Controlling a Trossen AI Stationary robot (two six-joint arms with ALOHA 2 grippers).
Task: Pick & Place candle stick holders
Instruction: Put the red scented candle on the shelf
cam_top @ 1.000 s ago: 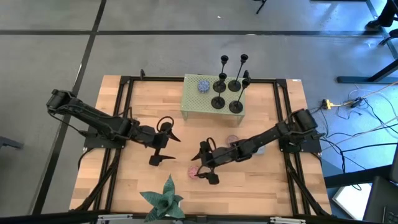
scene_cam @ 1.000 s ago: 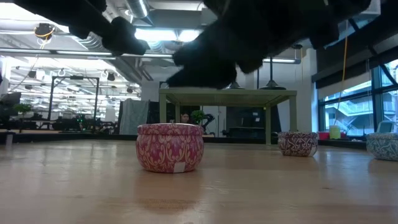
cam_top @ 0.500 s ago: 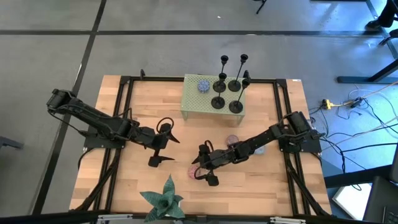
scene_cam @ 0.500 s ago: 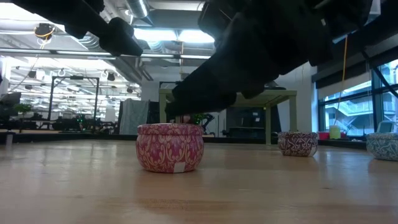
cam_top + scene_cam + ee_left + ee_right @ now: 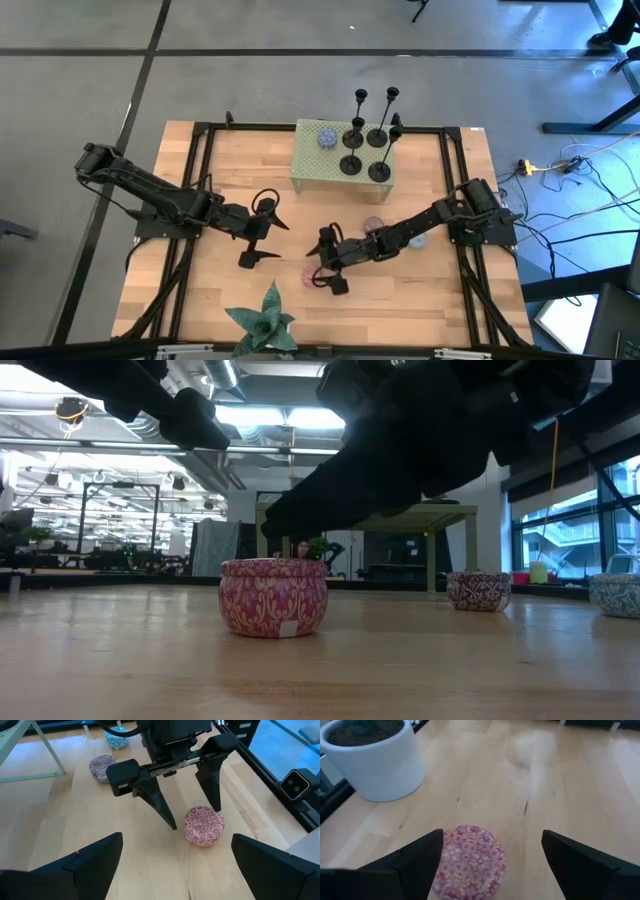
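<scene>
Pink tin (image 5: 204, 825), right pincer (image 5: 192, 814) spread above

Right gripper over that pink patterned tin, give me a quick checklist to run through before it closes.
1. Right gripper open: ok; its fingers are spread in the left wrist view.
2. Small round pink floral-patterned tin centred between the fingers: not ok; it sits toward one finger.
3. Fingers low enough to grip the tin's side: not ok; the low view shows the gripper above the tin.
4. Left gripper out of the way: ok; open and off to the side above the light wooden table.
5. Black candle stick holders undisturbed: ok; upright on the pale green stand.
</scene>
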